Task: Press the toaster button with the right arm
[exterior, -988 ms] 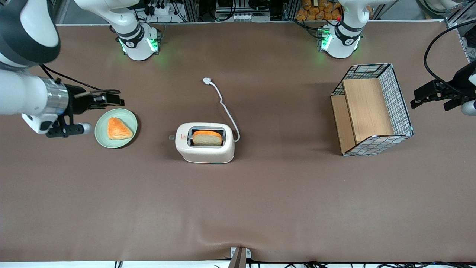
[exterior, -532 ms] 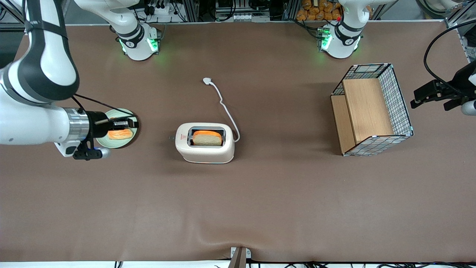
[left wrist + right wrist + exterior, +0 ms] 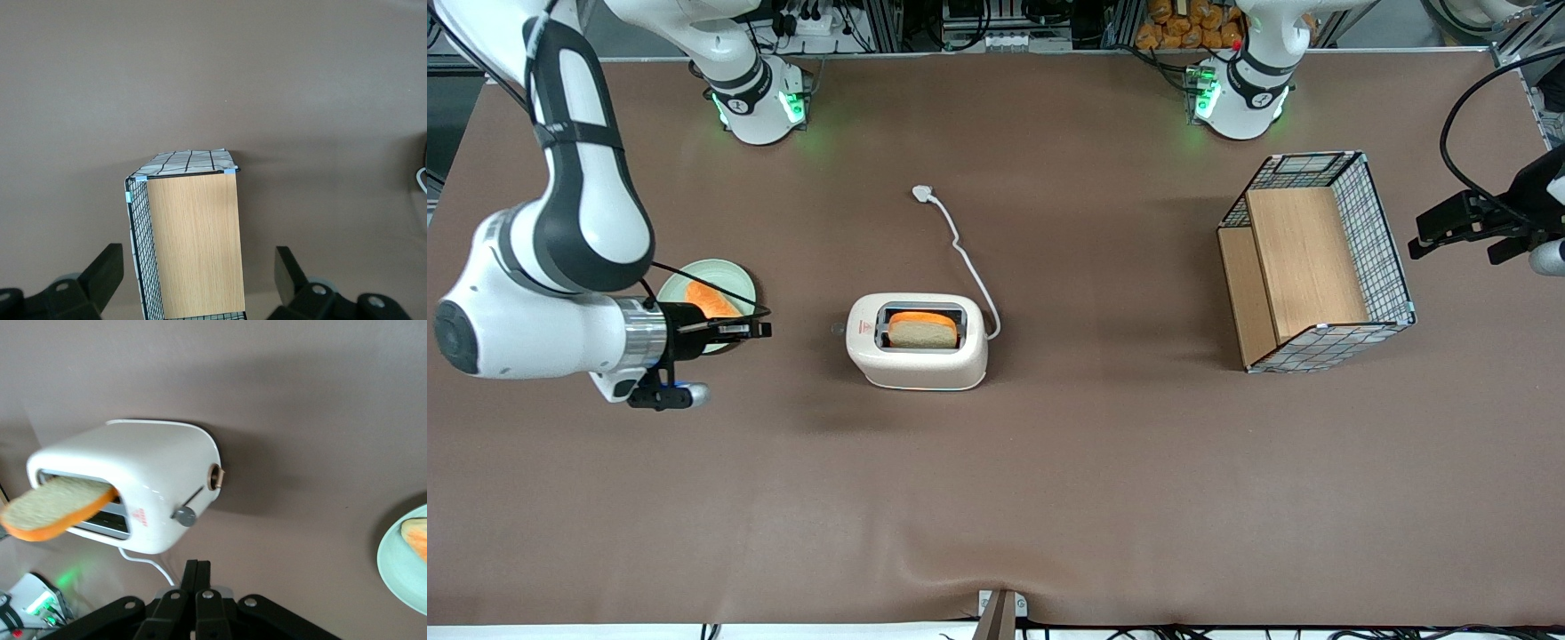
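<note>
My right arm (image 3: 560, 267) reaches steeply down over the brown surface (image 3: 1049, 462), its claw (image 3: 758, 330) pointed at the toaster (image 3: 917, 342) with fingers pressed together and gripping nothing. The claw hangs near the toaster's short end, apart from it, with bare surface between them. Beside my wrist sits a pale green plate (image 3: 734, 274) bearing an orange-crusted pastry (image 3: 710, 300), partly covered by the claw's black cable. Toward the parked arm's end of the surface stands a wire basket with wooden panels (image 3: 1316, 262), well apart from the toaster.

The toaster stands upright at mid-surface: white, rounded, one grey-rimmed slot with a slice of bread (image 3: 922, 331) standing in it, a small red mark (image 3: 863, 328) on top. Its thin white cord (image 3: 965, 253) runs away from the front camera to a plug (image 3: 922, 191) lying loose. The toaster button (image 3: 185, 516), a small round grey knob, juts from the short end facing my claw, untouched.
</note>
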Controlling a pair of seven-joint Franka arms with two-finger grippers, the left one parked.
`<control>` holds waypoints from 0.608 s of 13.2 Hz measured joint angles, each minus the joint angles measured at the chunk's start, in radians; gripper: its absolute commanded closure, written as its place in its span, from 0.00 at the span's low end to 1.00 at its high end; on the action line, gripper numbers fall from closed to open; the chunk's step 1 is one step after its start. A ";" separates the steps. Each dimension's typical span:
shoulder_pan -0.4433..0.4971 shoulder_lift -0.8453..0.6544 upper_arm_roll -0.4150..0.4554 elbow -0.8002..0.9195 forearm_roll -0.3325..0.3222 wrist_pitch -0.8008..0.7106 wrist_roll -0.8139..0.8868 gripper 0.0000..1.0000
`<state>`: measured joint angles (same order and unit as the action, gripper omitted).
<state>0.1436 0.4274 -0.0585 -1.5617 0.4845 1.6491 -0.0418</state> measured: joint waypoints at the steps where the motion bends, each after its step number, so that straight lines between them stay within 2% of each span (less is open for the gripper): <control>1: -0.007 0.000 -0.001 -0.031 0.001 0.001 -0.046 1.00; 4: -0.024 -0.004 -0.001 -0.105 0.004 0.001 -0.146 1.00; 8: 0.008 -0.011 0.010 -0.128 0.006 0.010 -0.161 1.00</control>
<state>0.1515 0.4162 -0.0481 -1.6894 0.4903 1.6595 -0.2026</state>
